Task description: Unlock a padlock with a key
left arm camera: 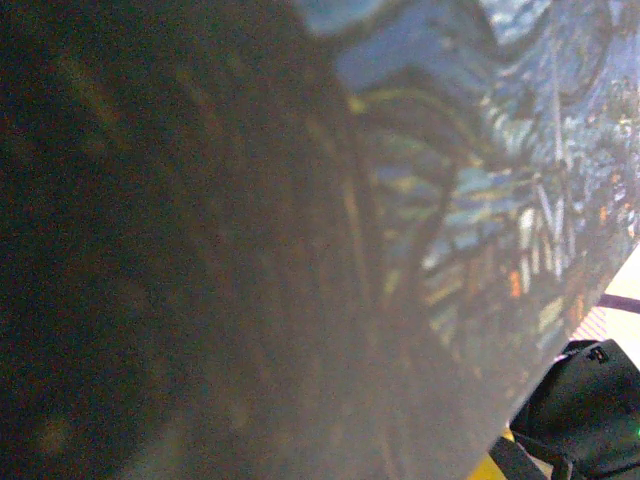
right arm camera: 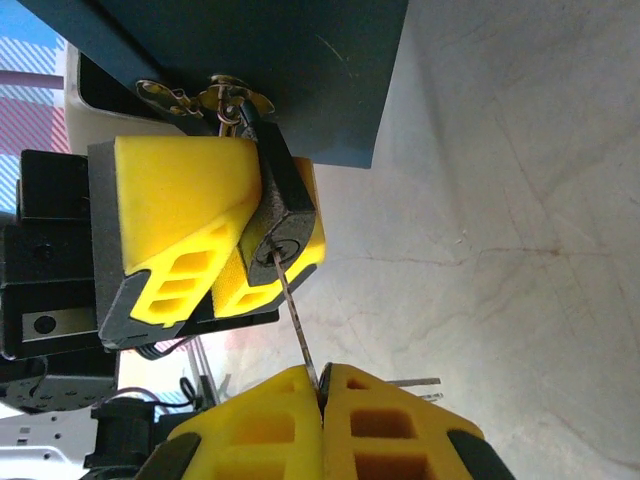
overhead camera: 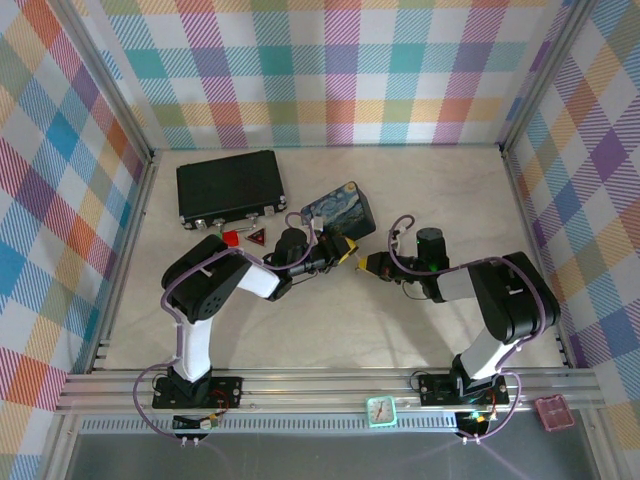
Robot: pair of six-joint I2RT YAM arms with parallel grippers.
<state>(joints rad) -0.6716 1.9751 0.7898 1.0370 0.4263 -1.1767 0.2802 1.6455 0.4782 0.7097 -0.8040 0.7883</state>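
Pastel check walls close in a pale marbled worktop (overhead camera: pixel 300 340), and near its middle, well off every edge, 2 arms meet beside the painted tin (overhead camera: pixel 340 208). The left jaws are clamped on the padlock (right arm camera: pixel 285 205), which hangs from the tin's brass hasp (right arm camera: pixel 215 98) with its keyhole facing the other arm. The right jaws are pressed together on the key (right arm camera: pixel 296 318), its tip at or just inside the keyhole; I can't tell how deep. Insertion looks like the step in hand. The shaft wants lining up with the keyway, a straight push, and a twist only once seated, or the thin shaft may bend. No brand or lettering is legible; the tin shows only a swirling night sky.
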